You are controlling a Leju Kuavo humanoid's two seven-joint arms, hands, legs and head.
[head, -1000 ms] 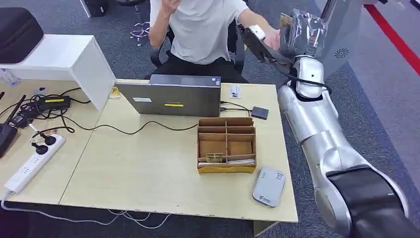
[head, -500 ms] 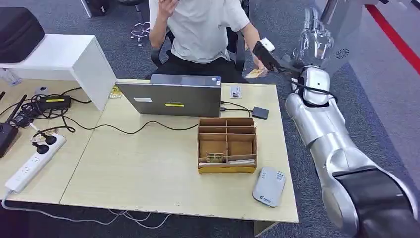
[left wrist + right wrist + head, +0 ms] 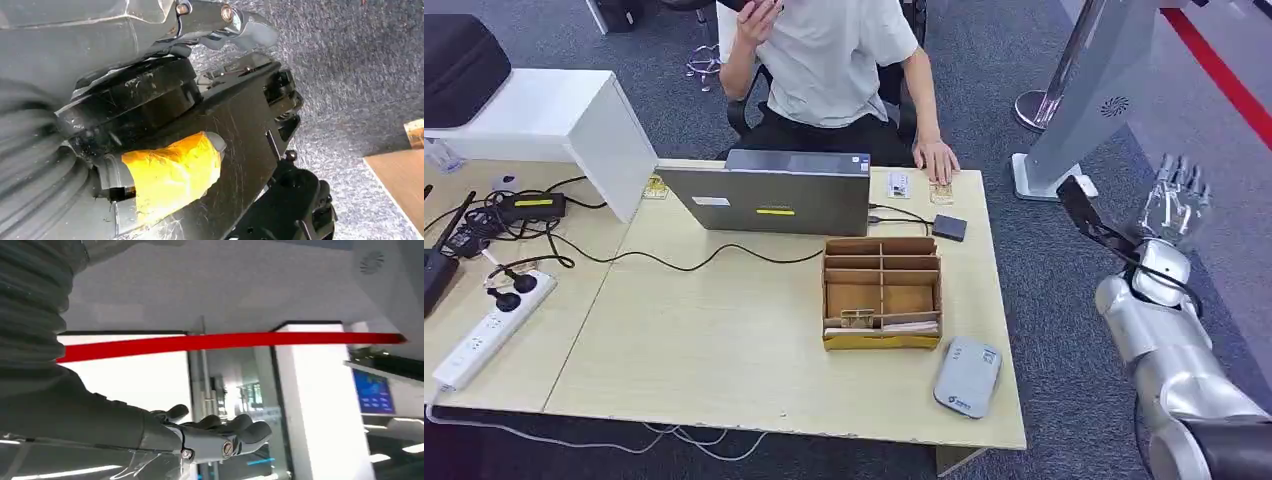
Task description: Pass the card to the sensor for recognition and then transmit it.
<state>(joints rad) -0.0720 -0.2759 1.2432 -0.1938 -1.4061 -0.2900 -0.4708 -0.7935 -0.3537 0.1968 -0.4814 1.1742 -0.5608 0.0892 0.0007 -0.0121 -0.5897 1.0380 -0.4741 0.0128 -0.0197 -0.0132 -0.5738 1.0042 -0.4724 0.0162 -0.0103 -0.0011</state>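
Card point(image 3: 941, 193) is lying on the desk point(image 3: 724, 340) at its far edge, just behind the dark sensor point(image 3: 948, 227), with a person's hand point(image 3: 935, 160) resting over its far end so that part of it is hidden; its print is too small to read. A second small card point(image 3: 898, 184) is sitting just left of it, close to the laptop point(image 3: 769, 190).

Right hand point(image 3: 1176, 195) is hanging in the air well to the right of the sensor, off the desk and above the carpet, fingers spread apart and pointing up, holding nothing. From the wrist camera the same hand point(image 3: 215, 437) is showing slightly curled fingers point(image 3: 250, 430) with nothing between them, against bright windows and a red stripe. The silver arm point(image 3: 1169, 350) is running down to the picture's lower right corner, where it is cut off.

Left hand point(image 3: 165, 170) is appearing close up beside dark parts, with yellow tape point(image 3: 172, 172) wrapped on it; how its fingers are lying I cannot tell.

Nearer than the sensor, a cardboard tray point(image 3: 882, 291) with compartments is standing, some papers lying in its nearest row. A grey device point(image 3: 966, 376) is lying nearer still, by the desk's near edge. A cable point(image 3: 904, 215) is running from the laptop to the sensor. Far left of the sensor, a power strip point(image 3: 489, 330) and tangled leads are sprawling. The person is sitting behind the laptop, head cut off by the frame.
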